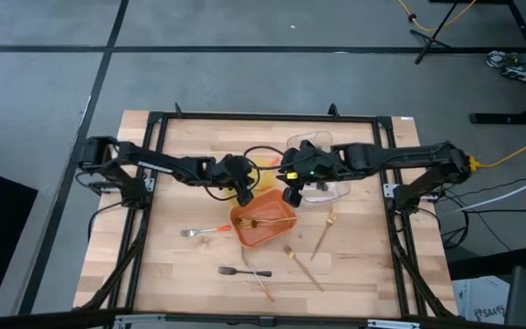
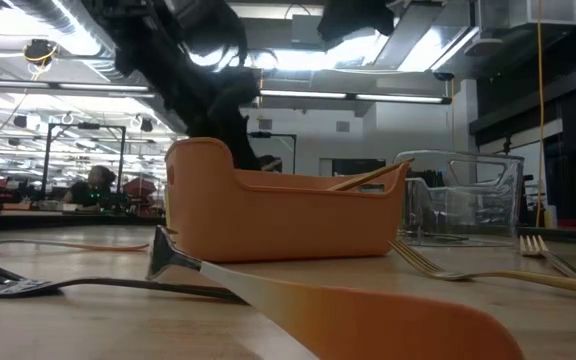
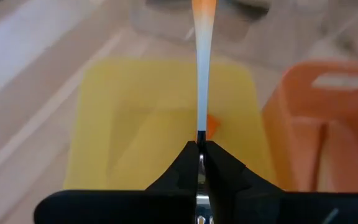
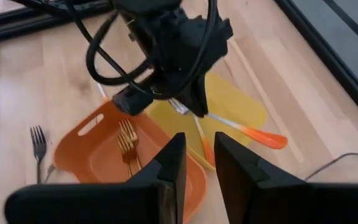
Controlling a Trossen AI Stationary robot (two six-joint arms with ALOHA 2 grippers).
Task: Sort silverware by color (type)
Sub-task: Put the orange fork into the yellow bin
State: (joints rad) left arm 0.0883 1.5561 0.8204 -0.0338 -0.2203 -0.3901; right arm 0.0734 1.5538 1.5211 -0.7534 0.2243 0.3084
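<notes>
My left gripper is shut on a silver fork with an orange handle and hangs over the yellow tray, beside the orange tray. The orange tray holds gold forks. Another orange-handled utensil lies in the yellow tray. My right gripper is open and holds nothing, raised above the orange tray's far right corner. Loose on the table lie an orange-handled fork, a black fork, another orange-handled piece and gold forks. My left gripper pinches the fork between its two fingers at the silver neck just behind the tines. The fingers slant down from the table's left. The shaft runs straight out ahead of the fingertips to the orange handle end. The fork is lifted clear above the yellow tray.
A clear plastic tray stands at the far right of the trays, under the right arm. The table's near half has free wood between the loose pieces. Black frame rails run along the table's edges.
</notes>
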